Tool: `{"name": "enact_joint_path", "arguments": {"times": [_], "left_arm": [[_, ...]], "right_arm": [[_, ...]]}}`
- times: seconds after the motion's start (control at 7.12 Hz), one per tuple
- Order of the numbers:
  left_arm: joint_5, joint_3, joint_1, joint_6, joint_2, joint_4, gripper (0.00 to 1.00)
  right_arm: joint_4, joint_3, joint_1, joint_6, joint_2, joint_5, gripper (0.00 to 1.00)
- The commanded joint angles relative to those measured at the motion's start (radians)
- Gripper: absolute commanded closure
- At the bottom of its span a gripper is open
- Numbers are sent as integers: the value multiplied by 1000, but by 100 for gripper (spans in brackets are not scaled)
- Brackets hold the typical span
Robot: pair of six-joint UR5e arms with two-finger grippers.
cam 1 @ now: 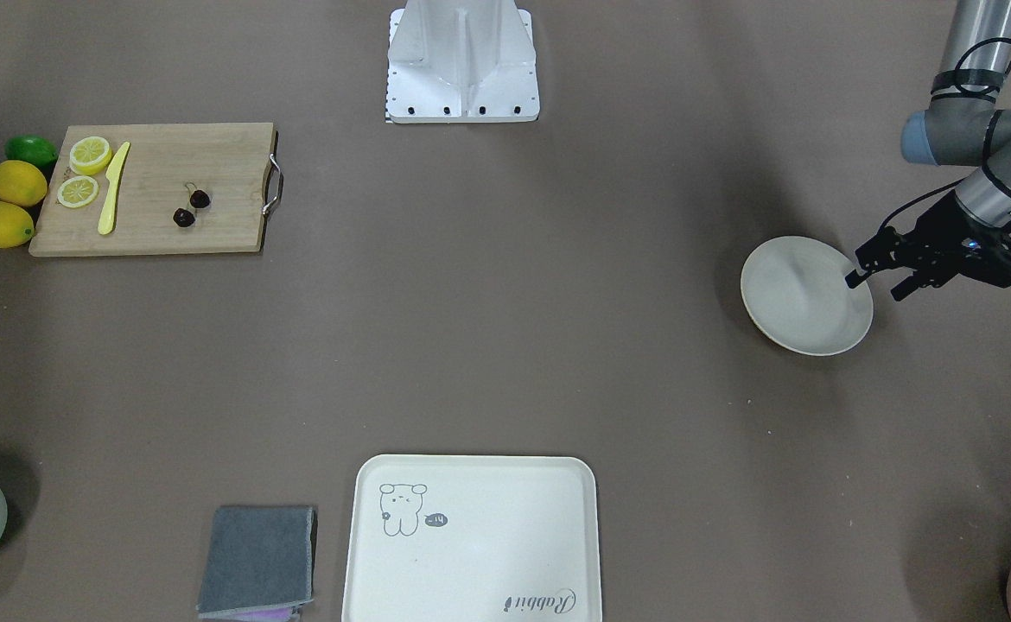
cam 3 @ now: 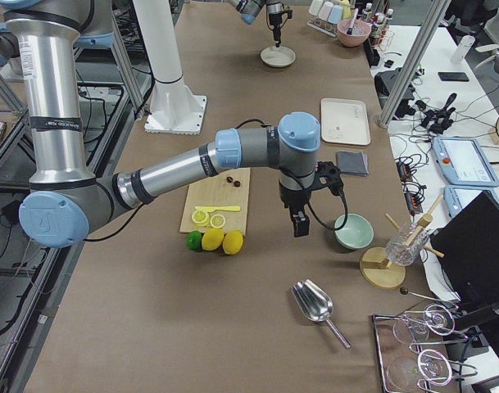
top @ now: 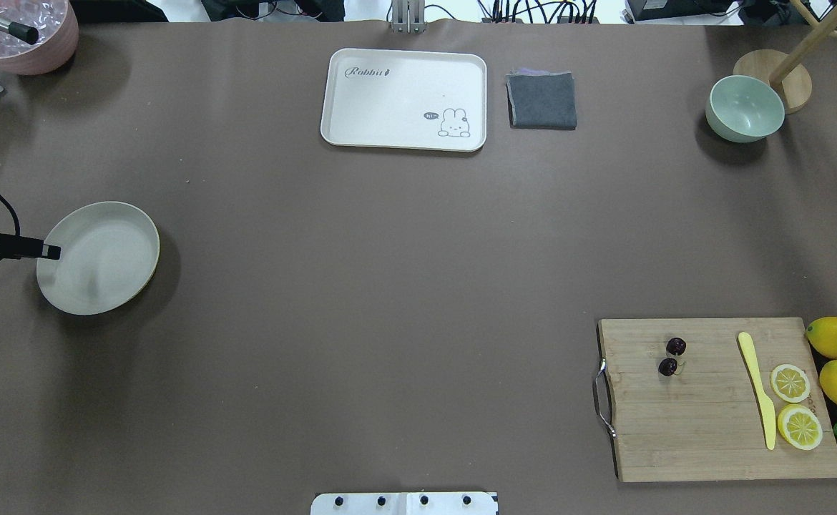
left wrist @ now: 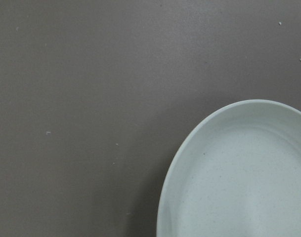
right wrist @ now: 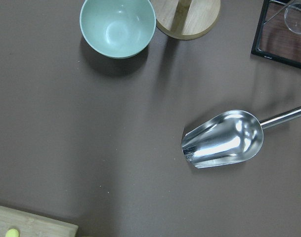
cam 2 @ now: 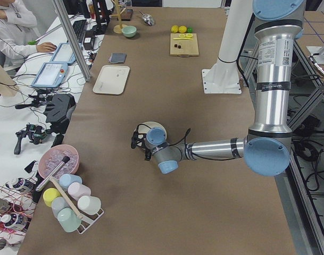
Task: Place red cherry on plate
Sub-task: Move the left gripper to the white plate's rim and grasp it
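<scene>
— where's the cherry?

— close in by the robot's base, on the board (top: 705, 429), towards its handle end. the cherry (top: 667, 367) is a dark pair on thin stems. it lies loose, well apart from the knife (top: 758, 400), and nothing is touching it.

— so it's not picked up yet?

— no. i'd say this is the very start, with the reach for it not yet made.

— and the hands?

— a bit further out, the right hand (cam 3: 298, 223) hangs over bare bench (top: 390, 286) between the board and the bowl (top: 744, 109), with a scoop (right wrist: 224, 139) lying near. i only get it from the side, but it's parted.

— the other one?

— over on the robot's left, the left hand (cam 1: 877, 287) is at the outer rim of the plate (top: 104, 265). its fingers are apart and it holds nothing. whether a tip is touching the rim, i can't say.

— what comes next?

— my guess is the right hand does it, being the nearer one. it would have to swing over the board, drop straight down and pinch one fruit or the join of the stems. the cherry is so small that a sloppy approach would just nudge it away. then there's a long carry, as the plate sits well apart from the cherry, across the bench. the left hand may be there to drag the plate closer, but that's only a hunch.
</scene>
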Motion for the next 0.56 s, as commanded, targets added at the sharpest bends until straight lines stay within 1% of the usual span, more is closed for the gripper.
{"name": "enact_joint_path", "arguments": {"times": [0.0,0.14,0.28,0.42], "left_arm": [[31,0,25,-10,-3,-1,13],[31,-1,25,-11,-3,-4,24],[31,0,25,-9,-3,-4,48],[31,-1,25,-6,-3,-5,74]], "right_arm": [[-2,0,0,-1,-1,1,0],[-2,0,0,-1,-1,1,0],[-2,0,0,-1,-1,1,0],[-2,0,0,-1,-1,1,0]]}}
